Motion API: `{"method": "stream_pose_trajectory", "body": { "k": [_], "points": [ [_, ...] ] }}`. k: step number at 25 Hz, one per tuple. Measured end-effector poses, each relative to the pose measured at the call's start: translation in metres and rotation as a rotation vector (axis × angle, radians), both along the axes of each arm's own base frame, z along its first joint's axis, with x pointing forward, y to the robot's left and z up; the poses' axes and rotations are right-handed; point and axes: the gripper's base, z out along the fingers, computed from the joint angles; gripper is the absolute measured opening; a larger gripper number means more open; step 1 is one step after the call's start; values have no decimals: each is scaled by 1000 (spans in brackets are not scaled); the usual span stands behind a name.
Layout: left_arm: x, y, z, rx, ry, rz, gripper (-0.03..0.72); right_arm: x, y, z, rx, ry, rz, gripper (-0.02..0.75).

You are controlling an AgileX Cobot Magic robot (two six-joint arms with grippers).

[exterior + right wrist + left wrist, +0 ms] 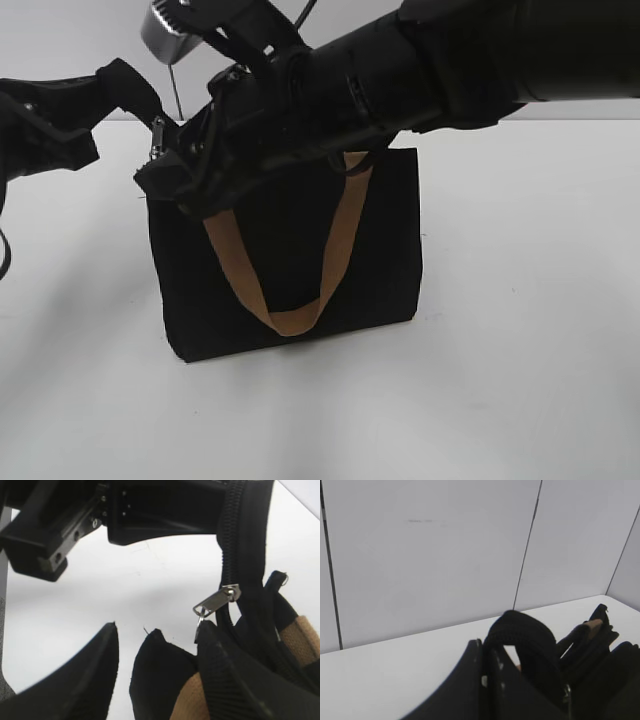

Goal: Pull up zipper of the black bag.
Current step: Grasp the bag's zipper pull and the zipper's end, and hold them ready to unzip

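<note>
A rectangular black fabric bag (290, 260) with tan handles stands on the white table (520, 380). The left gripper (120, 95) pinches its zip-line end; the right gripper's (130, 665) jaws are spread beside the small silver zipper pull (216, 601).

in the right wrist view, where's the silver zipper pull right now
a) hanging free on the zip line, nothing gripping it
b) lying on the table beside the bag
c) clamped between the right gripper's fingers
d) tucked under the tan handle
a: the zipper pull dangles off the black zip line at the black bag's top edge, and the right gripper's fingers sit below it, apart from it.
</note>
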Motion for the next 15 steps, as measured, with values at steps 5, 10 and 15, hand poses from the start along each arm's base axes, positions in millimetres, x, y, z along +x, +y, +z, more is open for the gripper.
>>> {"method": "stream_pose_trajectory", "body": {
  "k": [5, 10, 15],
  "points": [
    [0, 0, 0, -1, -2, -1, -7, 3, 1, -9, -16, 10, -14, 371],
    [0, 0, 0, 0, -2, -1, -7, 7, 1, -14, -27, 10, -37, 352],
    [0, 0, 0, 0, -2, -1, -7, 11, 2, -16, -1, 36, -89, 347]
  ]
}}
